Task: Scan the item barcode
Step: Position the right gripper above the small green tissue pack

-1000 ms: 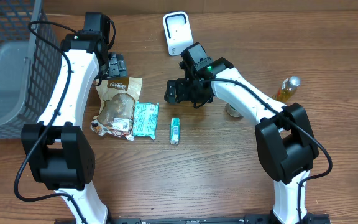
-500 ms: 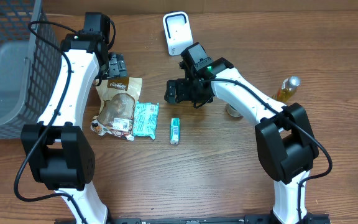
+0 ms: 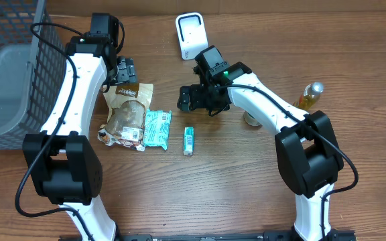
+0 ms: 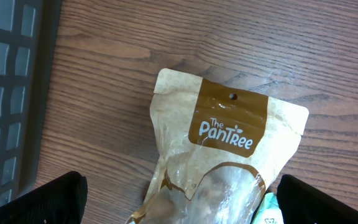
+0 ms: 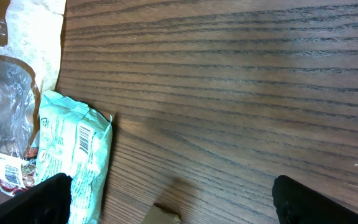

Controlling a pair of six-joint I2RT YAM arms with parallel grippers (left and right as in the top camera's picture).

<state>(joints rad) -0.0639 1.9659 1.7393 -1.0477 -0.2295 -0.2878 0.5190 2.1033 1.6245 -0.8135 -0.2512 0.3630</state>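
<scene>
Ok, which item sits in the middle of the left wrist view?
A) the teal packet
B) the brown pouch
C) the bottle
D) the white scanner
B: the pouch fills the middle of that view, with its PanTree label facing up.

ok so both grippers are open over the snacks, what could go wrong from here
1. The brown pouch and teal packet lie edge to edge, so the open left gripper or right gripper may drag both.
2. The teal packet's barcode faces up; a grip across it could hide it from the white scanner.
3. The bottle stands close by the right arm and might be knocked over.
</scene>
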